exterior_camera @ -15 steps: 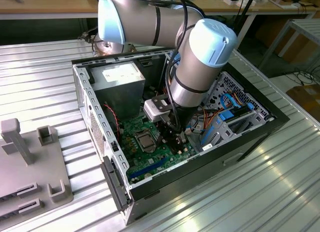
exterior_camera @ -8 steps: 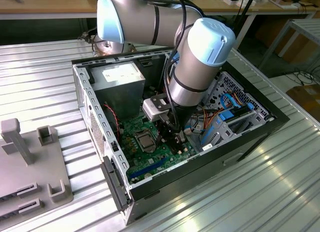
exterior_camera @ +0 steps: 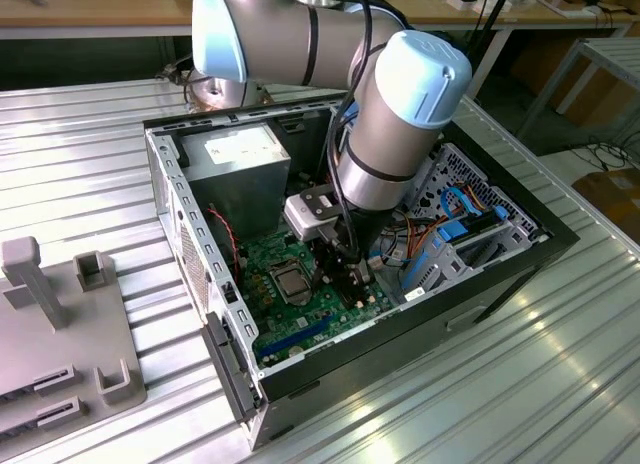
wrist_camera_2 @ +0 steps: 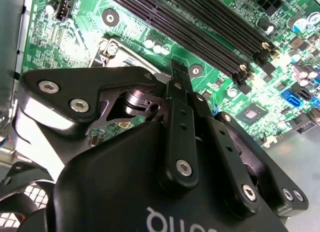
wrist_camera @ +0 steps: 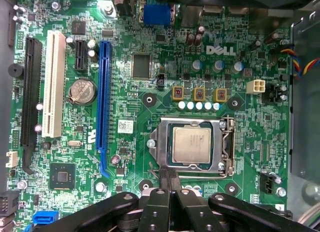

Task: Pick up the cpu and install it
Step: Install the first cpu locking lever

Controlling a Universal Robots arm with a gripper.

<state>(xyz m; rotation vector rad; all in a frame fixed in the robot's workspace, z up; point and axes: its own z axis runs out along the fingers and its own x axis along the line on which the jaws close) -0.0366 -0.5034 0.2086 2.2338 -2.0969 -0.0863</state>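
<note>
Corrugated metal bench [exterior_camera: 560, 384], open black PC case [exterior_camera: 520, 274] on it. Silver-grey square cpu [wrist_camera: 191, 145] seated in black-framed socket [wrist_camera: 227, 144] on green motherboard [wrist_camera: 125, 92]. Black gripper [wrist_camera: 169, 178] pinched together, empty, just beside socket edge.

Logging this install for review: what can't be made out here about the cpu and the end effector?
1. Second wrist view: the socket is mostly hidden behind the end effector.
2. First wrist view: the cpu lies in the socket, but its own face hides its underside contacts.
3. Exterior view: the arm's wrist covers part of the board, so whether the end effector touches the board cannot be told.
</note>
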